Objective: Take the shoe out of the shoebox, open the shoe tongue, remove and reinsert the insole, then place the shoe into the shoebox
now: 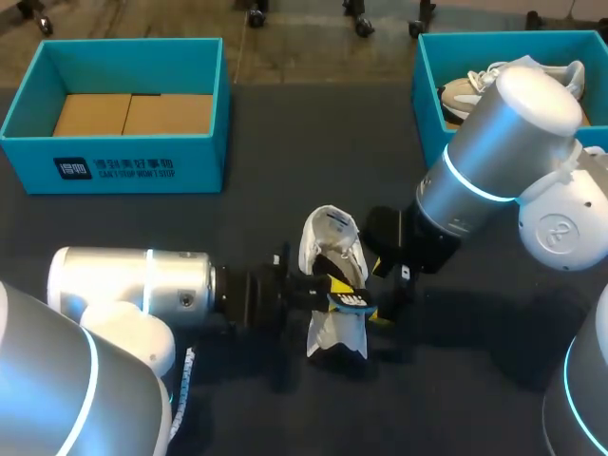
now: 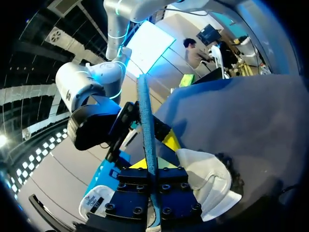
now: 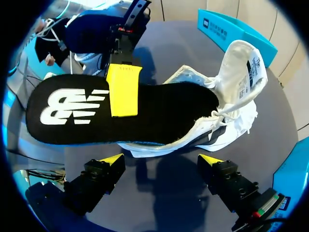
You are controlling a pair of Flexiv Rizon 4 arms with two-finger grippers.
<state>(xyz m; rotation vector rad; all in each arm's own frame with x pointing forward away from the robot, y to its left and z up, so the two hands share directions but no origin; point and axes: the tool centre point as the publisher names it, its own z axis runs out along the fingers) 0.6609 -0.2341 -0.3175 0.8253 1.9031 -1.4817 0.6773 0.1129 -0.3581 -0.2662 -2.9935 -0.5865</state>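
The white shoe [image 1: 330,239] [image 3: 236,108] lies on the dark table with its tongue [image 3: 244,63] pulled up. My left gripper [image 1: 334,290] [image 2: 153,159] is shut on the black insole [image 1: 353,302] [image 3: 159,108]. In the left wrist view the insole [image 2: 147,125] shows edge-on as a blue strip between the fingers. The insole's toe end lies over the shoe's opening and its logo end sticks out. My right gripper [image 1: 385,285] [image 3: 161,159] stands open just beside the shoe and under the insole, touching nothing.
A blue shoebox [image 1: 114,166] [image 3: 231,29] with cardboard inside stands at the back left. A second blue box [image 1: 427,95] at the back right holds another pale shoe [image 1: 464,95]. Both arms crowd the table's middle.
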